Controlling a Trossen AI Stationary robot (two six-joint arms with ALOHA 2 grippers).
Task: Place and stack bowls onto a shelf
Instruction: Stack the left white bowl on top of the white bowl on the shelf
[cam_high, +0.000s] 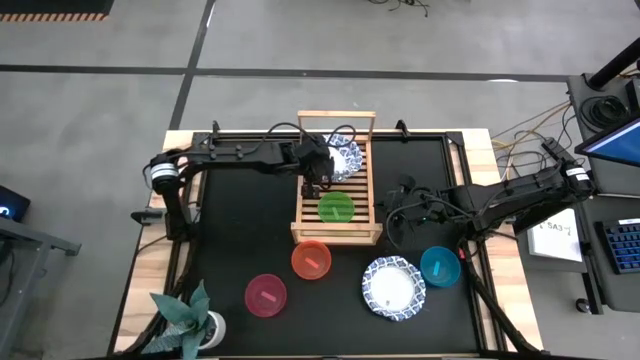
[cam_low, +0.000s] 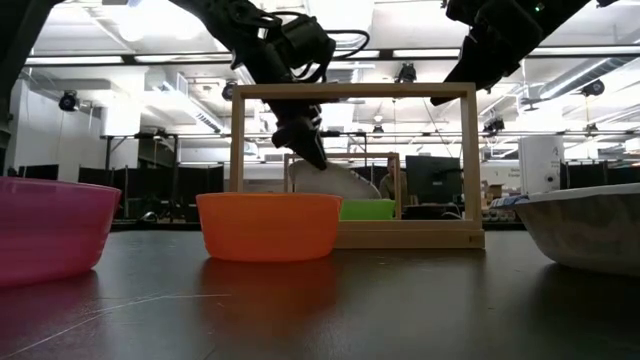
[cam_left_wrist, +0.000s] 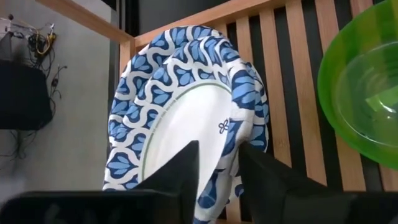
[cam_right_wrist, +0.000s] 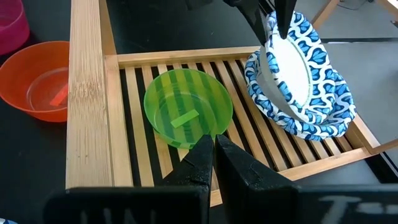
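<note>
The wooden shelf (cam_high: 335, 192) stands mid-table. At its far end two nested white bowls with blue rims (cam_left_wrist: 180, 118) (cam_right_wrist: 298, 81) sit tilted, their lower edge on the slats. A green bowl (cam_high: 336, 207) rests on the slats nearer to me. My left gripper (cam_high: 320, 182) (cam_left_wrist: 219, 171) is open, slanting down from the left, one finger inside the upper bowl and one outside its rim. My right gripper (cam_high: 398, 206) (cam_right_wrist: 214, 152) hangs shut and empty just right of the shelf. My left gripper stands astride the upper bowl's near rim (cam_left_wrist: 224, 152), one finger over the white inside, one on the patterned outside. I cannot tell whether either finger touches the rim. The bowl lies tilted in the lower bowl.
On the black mat near the front lie an orange bowl (cam_high: 311, 260), a magenta bowl (cam_high: 266, 295), another blue-rimmed white bowl (cam_high: 393, 288) and a teal bowl (cam_high: 439, 266). A potted plant (cam_high: 190, 318) stands at the front left corner.
</note>
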